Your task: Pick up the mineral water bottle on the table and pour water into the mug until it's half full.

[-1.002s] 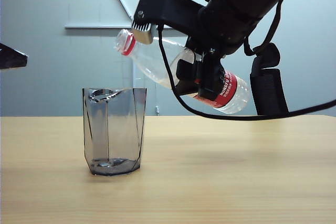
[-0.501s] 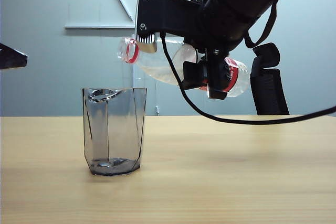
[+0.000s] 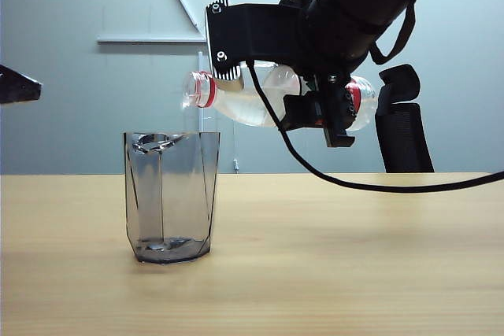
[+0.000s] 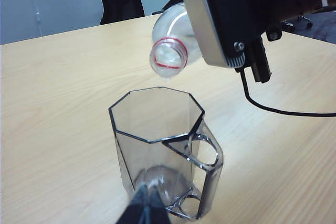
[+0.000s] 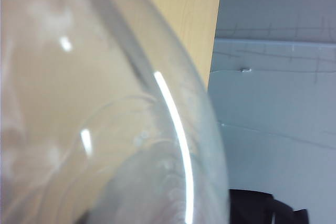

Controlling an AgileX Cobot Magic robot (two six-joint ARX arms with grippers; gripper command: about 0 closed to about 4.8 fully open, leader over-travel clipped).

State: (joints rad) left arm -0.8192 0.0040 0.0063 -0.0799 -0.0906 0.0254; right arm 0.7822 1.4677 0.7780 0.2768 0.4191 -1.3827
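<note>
The mineral water bottle (image 3: 252,104) lies almost level in the air, capless, its red-ringed mouth (image 4: 169,59) pointing at the mug and hanging just above and to the right of the rim. My right gripper (image 3: 324,116) is shut on the bottle near its red label. Water pools along the bottle's lower side; no stream shows. The smoky grey faceted mug (image 3: 169,194) stands upright on the wooden table (image 3: 354,257). The bottle's clear wall (image 5: 105,129) fills the right wrist view and hides the fingers. My left gripper (image 4: 147,208) is shut, empty, to the left of the mug (image 4: 157,145).
A black cable (image 3: 354,182) sags from the right arm almost to the tabletop. A black chair (image 3: 403,127) stands behind the table on the right. A dark part of the left arm (image 3: 16,86) juts in at the left edge.
The right wrist has rolled, tipping the bottle from neck-up to nearly level. Its mouth has dropped toward the mug's rim. The mug and the left gripper have kept still.
</note>
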